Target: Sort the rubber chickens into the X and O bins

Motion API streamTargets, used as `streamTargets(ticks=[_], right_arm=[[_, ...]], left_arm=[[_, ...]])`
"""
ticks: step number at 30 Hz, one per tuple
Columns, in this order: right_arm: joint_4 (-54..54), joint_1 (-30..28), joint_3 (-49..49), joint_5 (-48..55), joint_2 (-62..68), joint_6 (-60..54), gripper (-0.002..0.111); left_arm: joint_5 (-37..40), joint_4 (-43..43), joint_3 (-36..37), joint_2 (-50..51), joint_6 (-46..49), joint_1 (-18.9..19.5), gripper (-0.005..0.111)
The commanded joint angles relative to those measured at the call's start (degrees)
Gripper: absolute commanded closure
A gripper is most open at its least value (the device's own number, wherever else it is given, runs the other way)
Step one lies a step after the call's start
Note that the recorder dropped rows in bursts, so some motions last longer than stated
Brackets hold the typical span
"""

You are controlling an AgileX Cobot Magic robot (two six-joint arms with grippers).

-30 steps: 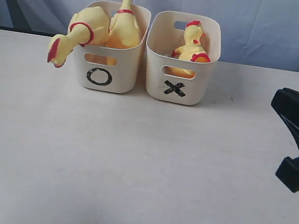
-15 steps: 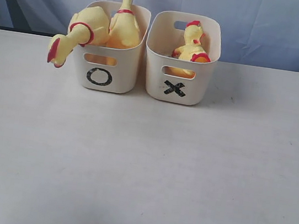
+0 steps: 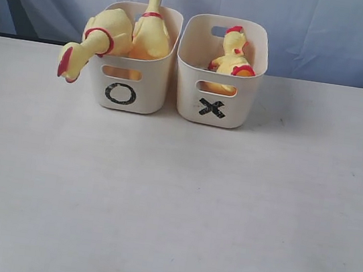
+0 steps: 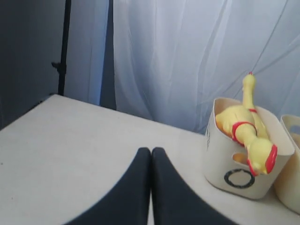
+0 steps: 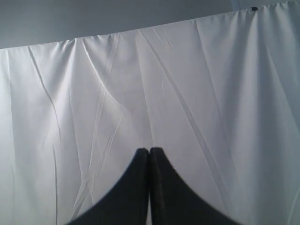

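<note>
Two cream bins stand side by side at the back of the table. The O bin [image 3: 128,95] holds two rubber chickens: one [image 3: 97,39] droops head-down over its left rim, the other [image 3: 151,27] stands with its neck straight up. The X bin [image 3: 216,107] holds yellow chicken parts [image 3: 233,59] with red rings and comb; how many chickens lie there I cannot tell. Neither gripper shows in the exterior view. My left gripper [image 4: 151,151] is shut and empty above bare table, left of the O bin [image 4: 243,161]. My right gripper [image 5: 149,151] is shut and empty, facing the white curtain.
A pale blue-white curtain [image 3: 317,33] hangs behind the table [image 3: 171,209]. A dark pole [image 4: 63,47] stands beyond the table's far left corner.
The right gripper, seen at the right edge one second ago, has withdrawn out of the exterior view. The bins and chickens have not moved.
</note>
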State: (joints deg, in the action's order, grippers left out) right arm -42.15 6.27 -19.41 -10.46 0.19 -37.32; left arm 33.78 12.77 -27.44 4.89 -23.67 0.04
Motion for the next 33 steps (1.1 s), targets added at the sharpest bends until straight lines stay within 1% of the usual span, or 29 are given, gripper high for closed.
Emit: streamTargets(ticks=[1,9,11,13,14,15,17,24,27,33], right_arm=[[0.1,-0.4,0.2,-0.6,-0.2,-0.1,0.109],[0.1,-0.4,0.2,0.0,-0.2,-0.1,0.109],[2.8,-0.4,0.2,0.6,-0.2,-0.1,0.109],[21.5,-0.4,0.2,0.8,-0.2,-0.1,0.109],[25.7,-0.4,0.2,0.8,-0.2,-0.1,0.109],[32.3,-0.4,0.2,0.8,-0.2,-0.1,0.109],[36.2,-0.4,0.2,2.2,-0.2,-0.1,0.109],[36.2,-0.4,0.4,16.1,-0.2,-0.1,0.109],[36.3,-0.4,3.1,15.2,-0.2,-0.1,0.109],[36.8,-0.4,11.5,14.7,-0.2,-0.1,0.109]], left_arm=[[-0.3,2.3,0.2,-4.9,-0.1,0.4,0.107],[-0.3,2.7,0.2,-4.9,-0.1,0.4,0.107],[-0.3,2.7,0.2,-4.9,-0.1,0.4,0.107],[-0.3,2.7,0.2,-4.9,-0.1,0.4,0.107],[-0.3,2.7,0.2,-4.9,-0.1,0.4,0.107],[-0.3,2.4,0.2,-4.9,-0.1,0.4,0.107],[-0.6,-0.6,1.3,-4.9,-0.1,0.4,0.107],[-9.7,-10.4,9.6,-4.9,-0.1,0.4,0.107],[-12.0,-12.0,13.2,-4.9,-0.1,0.4,0.107],[-12.0,-12.0,16.8,-4.9,-0.1,0.4,0.107]])
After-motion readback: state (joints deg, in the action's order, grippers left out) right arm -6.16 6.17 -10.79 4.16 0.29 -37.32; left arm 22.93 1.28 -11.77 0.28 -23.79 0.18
